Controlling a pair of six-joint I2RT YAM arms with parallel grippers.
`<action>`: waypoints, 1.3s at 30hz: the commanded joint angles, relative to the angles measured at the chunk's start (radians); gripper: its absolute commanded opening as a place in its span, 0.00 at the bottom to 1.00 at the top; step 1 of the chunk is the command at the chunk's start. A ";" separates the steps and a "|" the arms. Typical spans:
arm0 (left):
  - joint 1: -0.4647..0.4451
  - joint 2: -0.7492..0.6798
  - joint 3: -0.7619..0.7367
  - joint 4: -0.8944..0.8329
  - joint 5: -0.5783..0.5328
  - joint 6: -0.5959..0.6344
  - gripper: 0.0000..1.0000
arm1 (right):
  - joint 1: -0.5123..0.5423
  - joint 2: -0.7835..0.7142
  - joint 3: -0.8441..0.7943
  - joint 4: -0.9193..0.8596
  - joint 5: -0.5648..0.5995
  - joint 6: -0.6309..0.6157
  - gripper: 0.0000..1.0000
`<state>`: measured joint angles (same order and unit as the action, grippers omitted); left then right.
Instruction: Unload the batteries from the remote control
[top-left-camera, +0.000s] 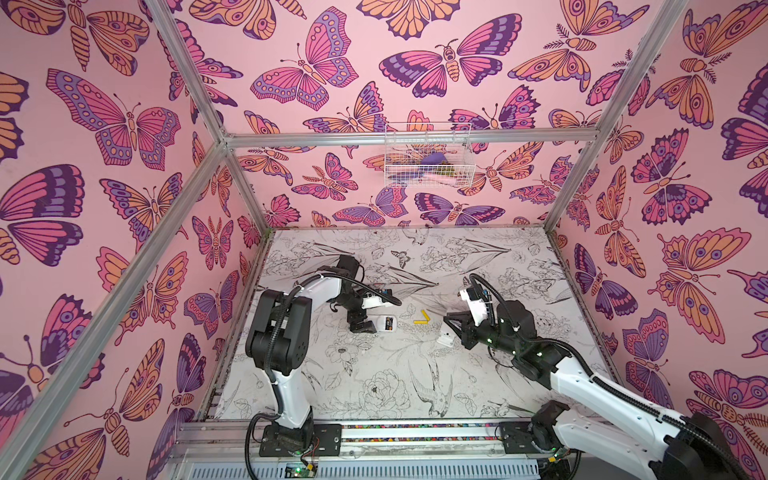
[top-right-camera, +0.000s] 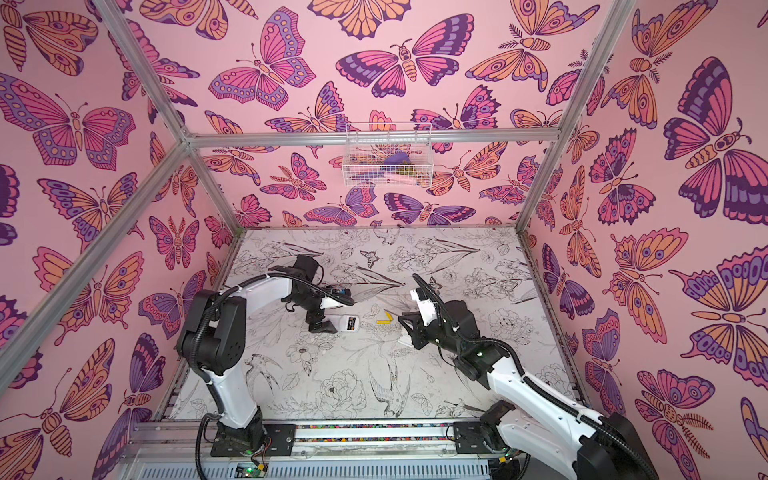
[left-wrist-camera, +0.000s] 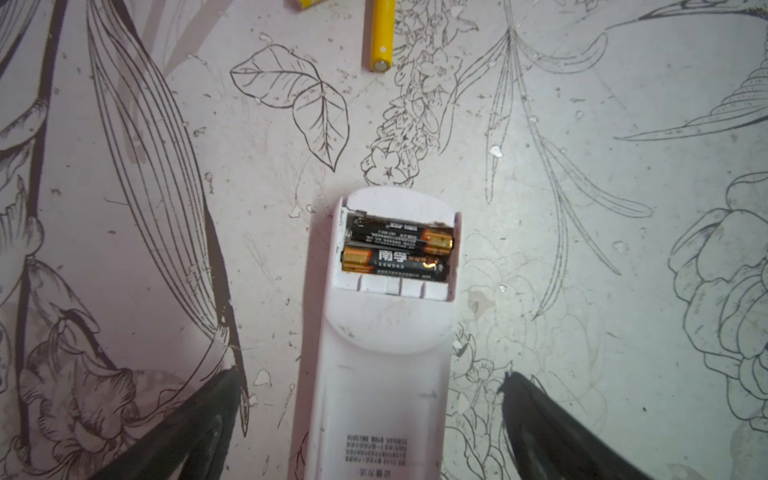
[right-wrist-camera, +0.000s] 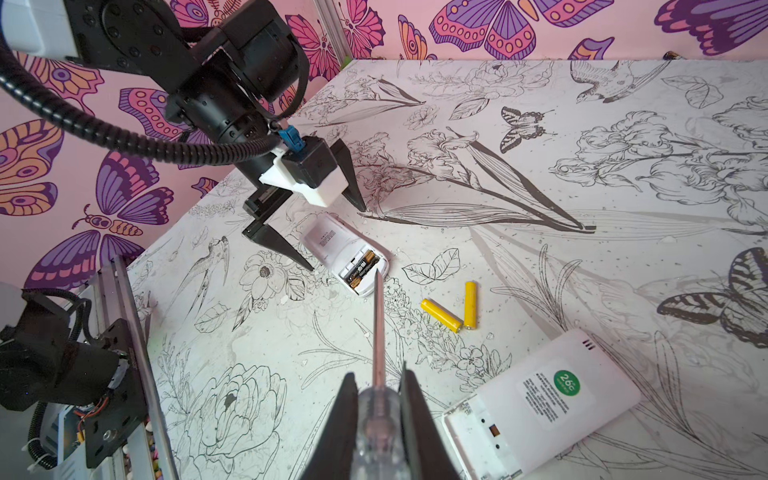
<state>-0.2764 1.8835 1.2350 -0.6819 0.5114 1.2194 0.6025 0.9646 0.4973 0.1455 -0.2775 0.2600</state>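
The small white remote (left-wrist-camera: 380, 353) lay face down on the tabletop (top-left-camera: 374, 374) with its battery bay uncovered. The two black batteries (left-wrist-camera: 397, 249) with gold ends sat side by side inside the bay, pointing opposite ways. The left jaws were spread wide, one on either side of the remote's body with a gap at each side, gripping nothing.

The two yellow batteries (right-wrist-camera: 441, 316) lay loose on the tabletop in a V, their near ends together or almost so. In both top views they lay between the small remote and the right jaws.

The right jaws were closed on the clear handle of a thin screwdriver (right-wrist-camera: 377, 332). Its shaft pointed toward the small remote's open bay. In the right wrist view the tip appeared at the bay's edge, but whether it touched could not be told.

A larger white remote (right-wrist-camera: 540, 399) lay face down near the right jaws, apart from the yellow batteries. It had a round green sticker on its back and its bay uncovered.

A wire basket (top-left-camera: 428, 156) hung on the back wall.
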 joint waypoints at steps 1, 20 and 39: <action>-0.016 0.032 0.016 -0.023 -0.007 0.050 1.00 | -0.009 -0.014 -0.010 -0.002 0.005 -0.024 0.00; -0.083 -0.015 -0.128 0.067 -0.035 0.106 0.57 | -0.008 0.087 0.031 -0.028 -0.085 -0.050 0.00; -0.171 -0.185 -0.329 0.083 -0.041 0.092 0.62 | 0.069 0.411 0.182 0.006 -0.289 -0.045 0.00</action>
<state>-0.4400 1.7073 0.9215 -0.5945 0.4652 1.3037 0.6510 1.3506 0.6327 0.1459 -0.5392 0.2344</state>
